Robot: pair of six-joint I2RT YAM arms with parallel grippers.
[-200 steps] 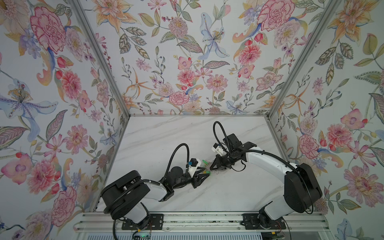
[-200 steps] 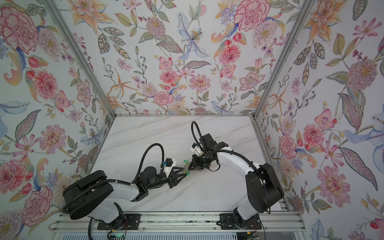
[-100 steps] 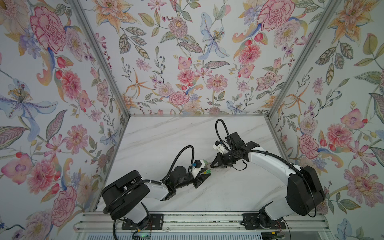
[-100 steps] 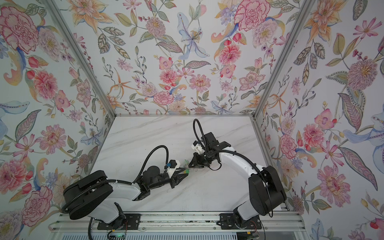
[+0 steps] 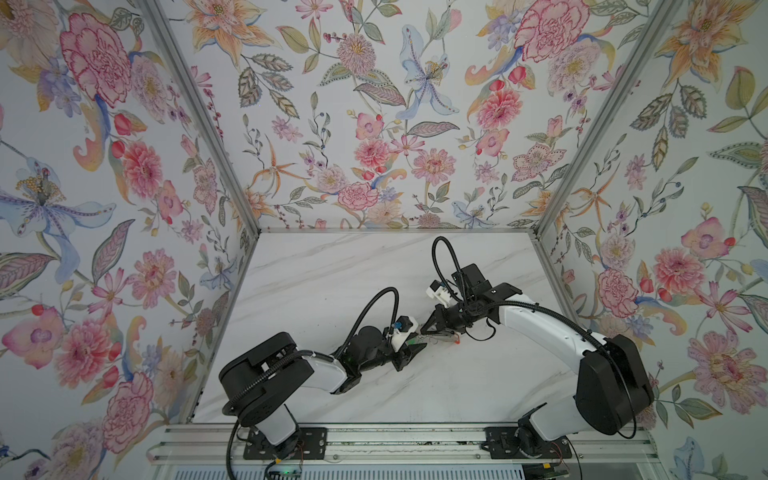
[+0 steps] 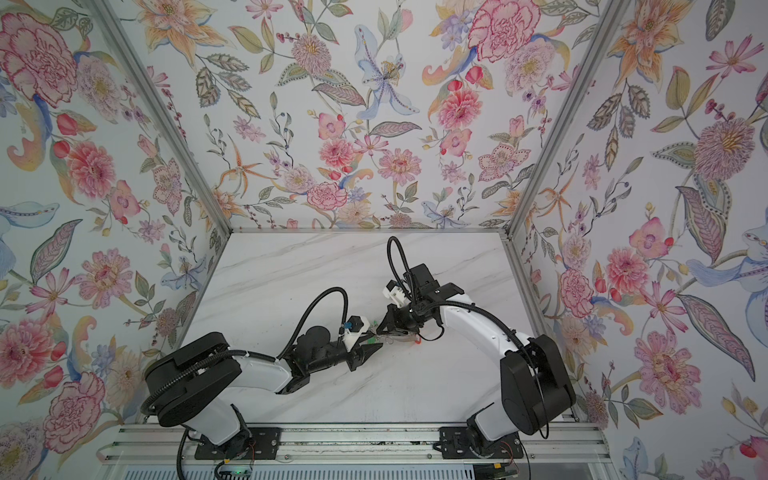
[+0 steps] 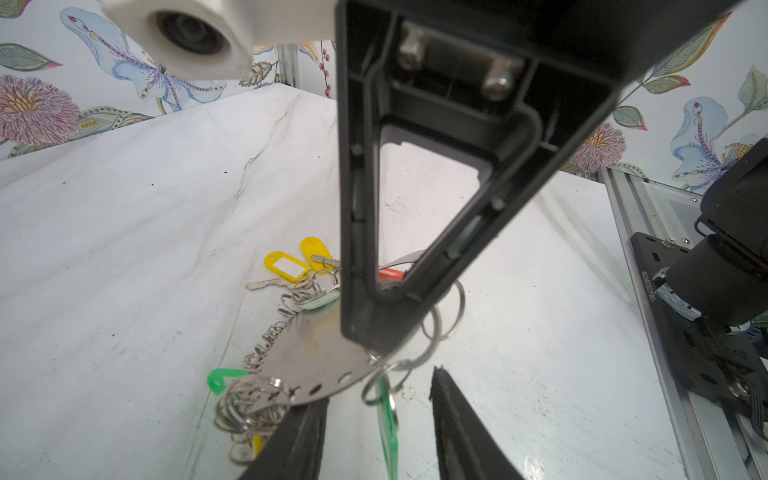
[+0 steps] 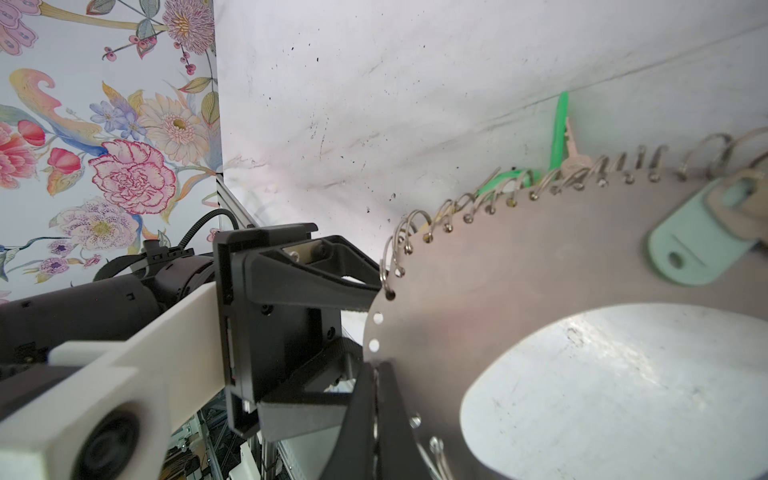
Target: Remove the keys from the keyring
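Right wrist view: right gripper (image 8: pixel 376 376) pinched shut on the rim of the keyring (image 8: pixel 519 270). Flat grey plate fans out from the fingertips, tilted over the table (image 8: pixel 374 83). Wire rings (image 8: pixel 415 224) line the rim beyond the grip. Left gripper (image 8: pixel 359 326) faces the same stretch of rim, just beside the right one.

Left wrist view: left gripper partly open, jaws apart, clamping nothing. Keyring's edge lies over one of its fingertips; touching or just above, cannot tell. A green tag (image 7: pixel 388 415) hangs edge-on from a rim ring, between the two fingers, against neither. Past the right gripper's finger, at the plate's far side, keys (image 7: pixel 266 284) with yellow tags (image 7: pixel 286 268) lie on the table, their rings bunched at the rim.

Both top views: the grippers meet tip to tip, keyring between and under them, mostly hidden.
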